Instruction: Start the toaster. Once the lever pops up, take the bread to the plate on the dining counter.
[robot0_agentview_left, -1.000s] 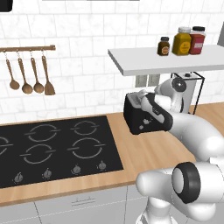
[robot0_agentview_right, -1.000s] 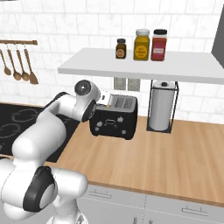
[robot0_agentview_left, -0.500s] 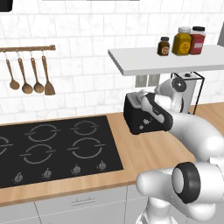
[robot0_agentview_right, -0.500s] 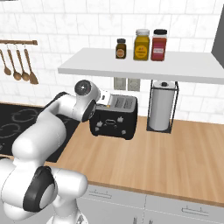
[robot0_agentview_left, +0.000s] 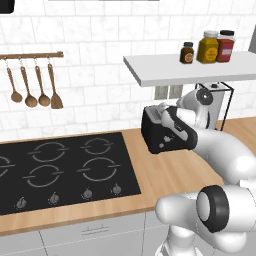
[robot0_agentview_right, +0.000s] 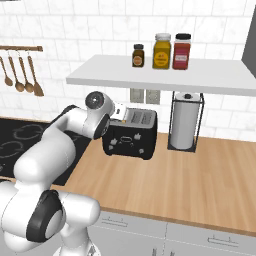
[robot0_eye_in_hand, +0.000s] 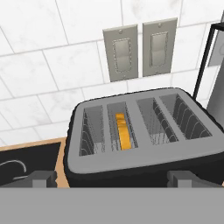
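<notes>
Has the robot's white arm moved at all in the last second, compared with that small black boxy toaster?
No. The gripper still hovers open just in front of the small black boxy toaster, beside the paper towel holder, same as before.

Black toaster (robot0_agentview_right: 130, 137) with grey slotted top, orange-brown bread (robot0_eye_in_hand: 124, 131) in a slot, light wood table (robot0_agentview_right: 190, 175), black hob (robot0_agentview_left: 60, 170) with grey rings, white marbled wall tiles (robot0_agentview_left: 100, 65), white shelf (robot0_agentview_right: 165, 77), brown, yellow, red jars (robot0_agentview_right: 161, 51)

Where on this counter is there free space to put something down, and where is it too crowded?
The wood in front of the toaster and the paper towel holder, up to the front edge, is bare. A narrower strip between hob and toaster is also bare. It is crowded at the wall: toaster, arm and holder stand close under the shelf.
</notes>
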